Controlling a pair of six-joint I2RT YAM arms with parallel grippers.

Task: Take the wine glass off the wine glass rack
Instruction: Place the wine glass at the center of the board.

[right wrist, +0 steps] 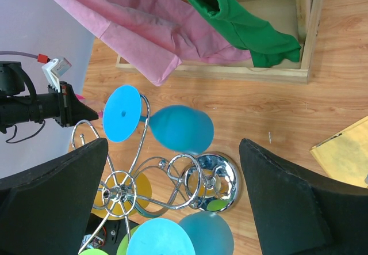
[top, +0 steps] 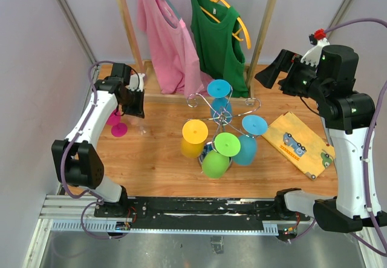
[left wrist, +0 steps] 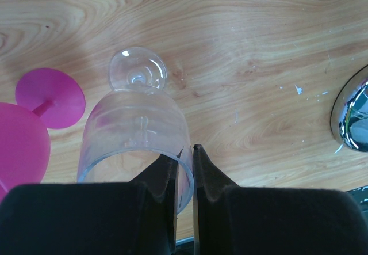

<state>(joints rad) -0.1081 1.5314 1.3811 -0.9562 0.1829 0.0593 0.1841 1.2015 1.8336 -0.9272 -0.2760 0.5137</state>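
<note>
Clear wine glass (left wrist: pixel 135 134) off the wine glass rack (top: pixel 224 114), at the tabletop's (top: pixel 163 159) left side.
Left hand (left wrist: pixel 185 151) pinched its rim, foot downward, beside a pink glass (left wrist: pixel 34 117). Set-down judged in hand; next: release. Right hand (right wrist: pixel 172 145) spread wide, empty.

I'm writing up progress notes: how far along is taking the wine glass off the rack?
Done: a clear wine glass is off the rack, beside a pink glass at the left of the table. In hand: the left gripper's jaws pinch its rim. Left: letting go of it. Other coloured glasses hang on the rack, and the right gripper is open.
</note>
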